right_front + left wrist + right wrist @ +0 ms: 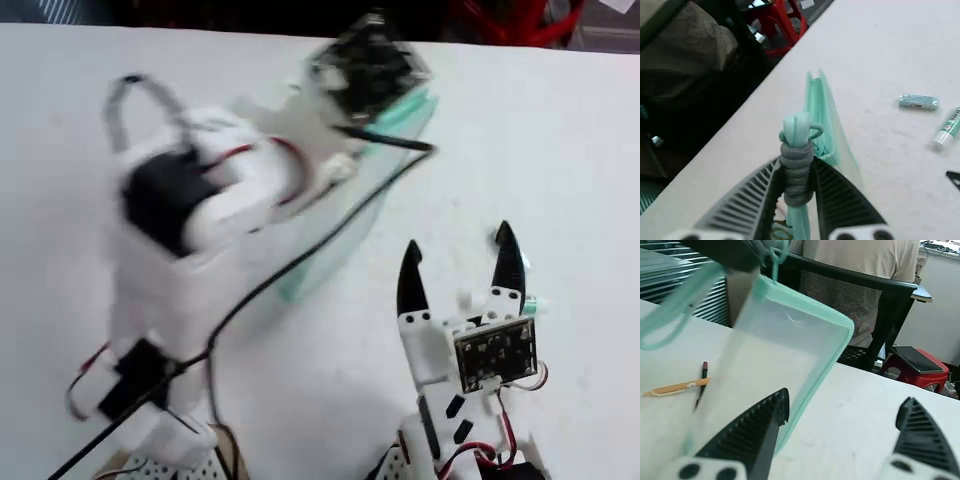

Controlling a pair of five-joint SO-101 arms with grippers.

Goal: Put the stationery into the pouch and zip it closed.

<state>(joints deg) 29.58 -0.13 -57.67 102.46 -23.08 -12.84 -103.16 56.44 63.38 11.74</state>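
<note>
**High view.** Left arm (185, 225) at mid-left. Pouch (320, 245) at centre, tilted. Right gripper (460, 262) at lower right, jaws spread, holding nothing.

**Left wrist view.** Left gripper (796, 172) clenched on the pouch's pull cord (796, 147). Small tube (919, 102) and marker (946, 131) lie on the table at right. Their print is too small to read.

**Right wrist view.** Pen (701, 385) and orange stick (675, 387) lie at left.

**Risk.** Your pouch likely hangs by the cord alone. If you tug it unsupported, it may swing instead of zipping, with the stationery still outside.
</note>
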